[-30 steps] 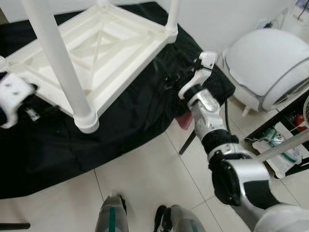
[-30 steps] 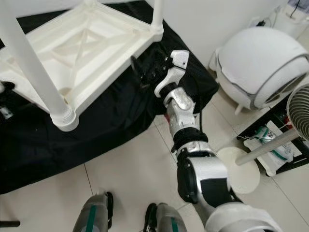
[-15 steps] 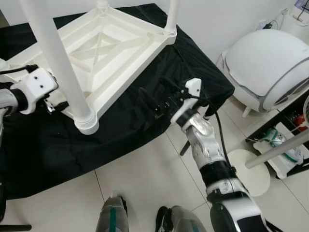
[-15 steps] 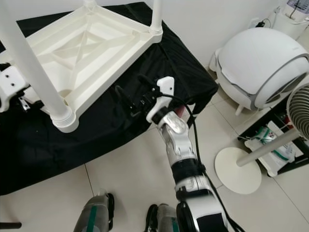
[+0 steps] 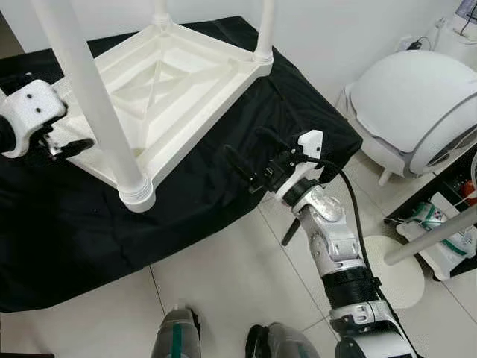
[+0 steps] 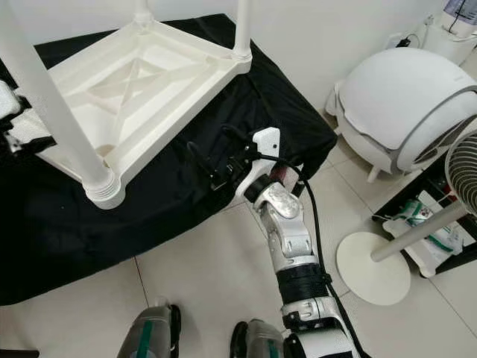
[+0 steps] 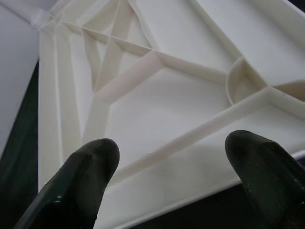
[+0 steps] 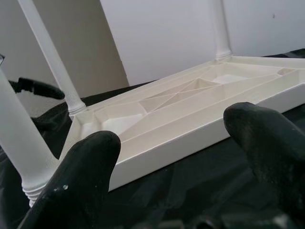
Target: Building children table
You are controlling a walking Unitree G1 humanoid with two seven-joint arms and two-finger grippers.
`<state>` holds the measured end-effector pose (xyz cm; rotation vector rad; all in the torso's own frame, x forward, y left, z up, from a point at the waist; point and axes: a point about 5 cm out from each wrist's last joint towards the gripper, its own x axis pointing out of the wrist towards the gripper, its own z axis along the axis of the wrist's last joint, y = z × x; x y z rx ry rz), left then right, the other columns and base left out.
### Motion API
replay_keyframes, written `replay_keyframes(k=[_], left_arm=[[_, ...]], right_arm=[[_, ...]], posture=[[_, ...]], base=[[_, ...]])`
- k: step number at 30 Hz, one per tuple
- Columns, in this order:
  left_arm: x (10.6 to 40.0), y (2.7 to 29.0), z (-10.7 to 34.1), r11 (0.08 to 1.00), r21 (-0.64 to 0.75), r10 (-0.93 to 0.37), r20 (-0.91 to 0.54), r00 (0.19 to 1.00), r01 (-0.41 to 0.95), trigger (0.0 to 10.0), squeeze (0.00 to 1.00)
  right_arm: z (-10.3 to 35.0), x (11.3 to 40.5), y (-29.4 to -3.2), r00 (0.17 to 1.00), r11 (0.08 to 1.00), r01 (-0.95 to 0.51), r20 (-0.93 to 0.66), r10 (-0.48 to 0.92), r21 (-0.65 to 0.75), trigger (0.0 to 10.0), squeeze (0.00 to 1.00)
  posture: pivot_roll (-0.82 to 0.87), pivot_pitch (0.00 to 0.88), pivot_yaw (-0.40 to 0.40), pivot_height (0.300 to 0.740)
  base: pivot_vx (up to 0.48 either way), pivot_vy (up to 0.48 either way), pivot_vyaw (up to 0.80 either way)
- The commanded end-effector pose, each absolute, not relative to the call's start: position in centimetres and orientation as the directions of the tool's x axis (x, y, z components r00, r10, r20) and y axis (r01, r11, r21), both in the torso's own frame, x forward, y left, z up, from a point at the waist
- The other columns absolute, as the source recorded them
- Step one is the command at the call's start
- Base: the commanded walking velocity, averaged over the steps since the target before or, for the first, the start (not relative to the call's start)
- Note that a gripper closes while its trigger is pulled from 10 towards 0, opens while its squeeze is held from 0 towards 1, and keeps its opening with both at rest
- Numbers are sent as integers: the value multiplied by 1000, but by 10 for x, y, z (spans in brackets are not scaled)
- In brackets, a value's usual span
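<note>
Left eye view: a white plastic children's table (image 5: 171, 82) lies upside down on a black cloth (image 5: 82, 231) spread over a raised table, its ribbed underside facing up and four white legs standing upward from its corners. The nearest leg (image 5: 89, 97) rises from the near corner, with two more at the far corners and one at the left corner, mostly out of view. The left gripper (image 5: 71, 148) sits at the table's left edge, its black fingers above the underside by the left corner; whether they are spread cannot be told from here. The right gripper (image 5: 250, 153) hovers over the cloth just off the table's near-right edge, fingers apart and holding nothing. To the right stand a white domed appliance (image 5: 417, 97) and a fan's round base (image 5: 402, 265).

Right eye view: the same scene, with the right arm (image 6: 291, 231) reaching from the near right toward the table's near-right rim, its fingers close to the rim but not touching it. The robot's feet (image 6: 153, 335) show at the near edge.

Left wrist view: two black fingertips (image 7: 81, 181) stand well apart, hovering over the ribbed underside.

Right wrist view: both black fingers (image 8: 81, 176) are spread wide, framing the table's rim across the cloth, with the legs standing behind.
</note>
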<state>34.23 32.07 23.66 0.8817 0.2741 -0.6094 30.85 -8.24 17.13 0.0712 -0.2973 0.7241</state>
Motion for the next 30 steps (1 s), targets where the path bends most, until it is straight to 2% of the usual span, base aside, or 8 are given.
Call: replay_keyframes(k=[1,2,3,6,9,13,14,30], left_arm=[[336,327,230,456,625,-376,-510,774,633,10000,0],[336,327,230,456,625,-376,-510,774,633,10000,0],[333,329,222,414,631,-357,-550,755,656,10000,0],[333,329,219,398,634,-348,-565,748,663,10000,0],[331,326,201,343,613,-331,-630,702,712,10000,0],[328,324,188,314,581,-319,-680,660,751,10000,0],[327,324,184,280,586,-310,-695,649,761,10000,0],[338,306,181,213,594,-321,-708,630,776,10000,0]], right_arm=[[170,306,-81,712,746,-666,280,644,-22,10000,0],[170,306,-81,712,746,-666,280,644,-22,10000,0],[171,306,-81,711,744,-668,275,647,-22,10000,0],[171,305,-81,711,743,-669,272,649,-23,10000,0],[173,307,-82,712,744,-668,268,649,-27,10000,0],[175,306,-83,715,746,-665,264,647,-28,10000,0],[175,305,-84,718,749,-662,261,645,-28,10000,0],[176,300,-89,745,772,-635,253,618,-15,10000,0]], posture=[[48,49,20,740],[48,49,20,740],[52,56,17,740],[52,56,17,740],[48,74,12,740],[43,81,16,740],[40,85,18,740],[14,106,45,740]], base=[[0,0,0],[0,0,0],[0,0,0],[0,0,0],[0,0,0],[0,0,0],[0,0,0],[0,0,0]])
